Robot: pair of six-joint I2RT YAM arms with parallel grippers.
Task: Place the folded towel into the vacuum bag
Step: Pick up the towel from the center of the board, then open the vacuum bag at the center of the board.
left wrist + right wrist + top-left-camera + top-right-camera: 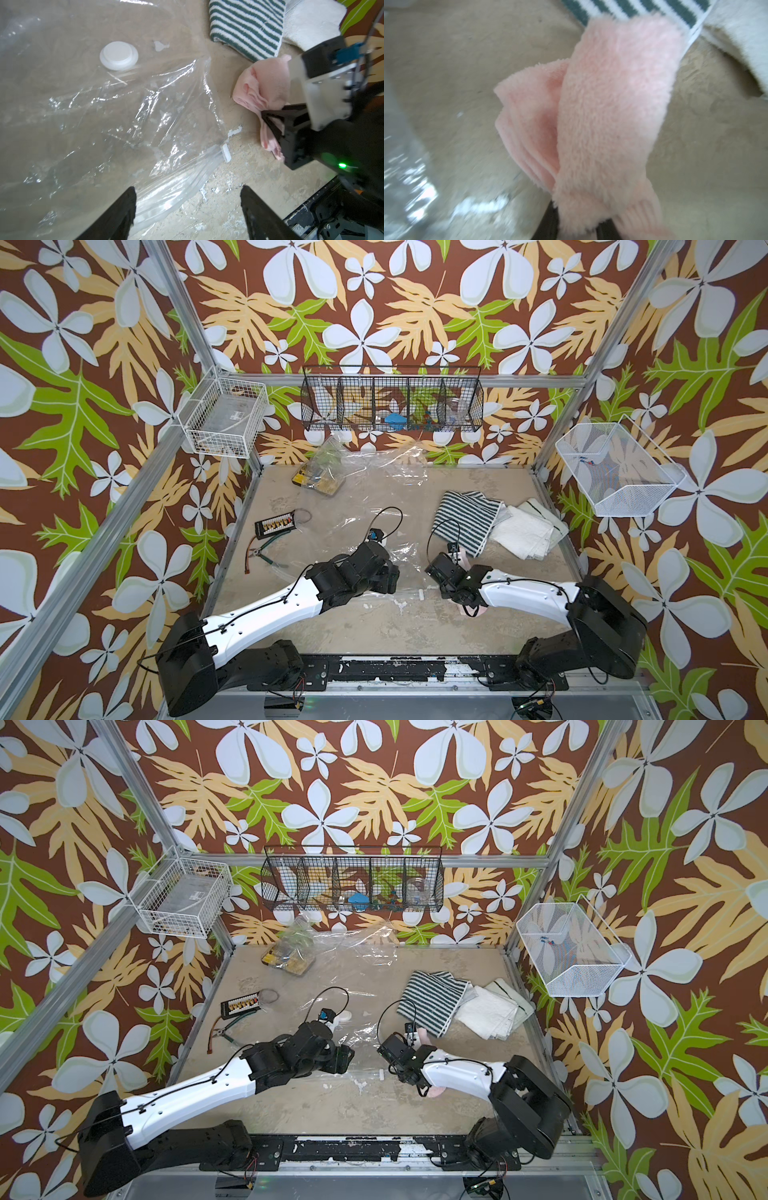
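The vacuum bag [357, 526] [104, 124] lies flat and crinkled over the middle of the table, with its round white valve cap [118, 55] up. Its zip strip and small white slider [226, 153] [420, 595] face the table's front edge. My left gripper [188, 189] hovers open over the zip strip's edge, with nothing between its fingers. My right gripper [577, 218] [272, 122] is shut on the folded towel [612, 104] [268, 83], pink and fluffy. It holds the towel off the table just right of the bag's slider corner. In both top views only scraps of the pink towel [462, 559] [424, 1036] show past the right wrist.
A green-and-white striped towel [465, 514] and folded white towels [523, 531] lie at the right. Pliers [266, 556], a black connector strip [276, 524] and a yellow parts box [318, 481] lie at the left and back. Wire baskets hang on the walls.
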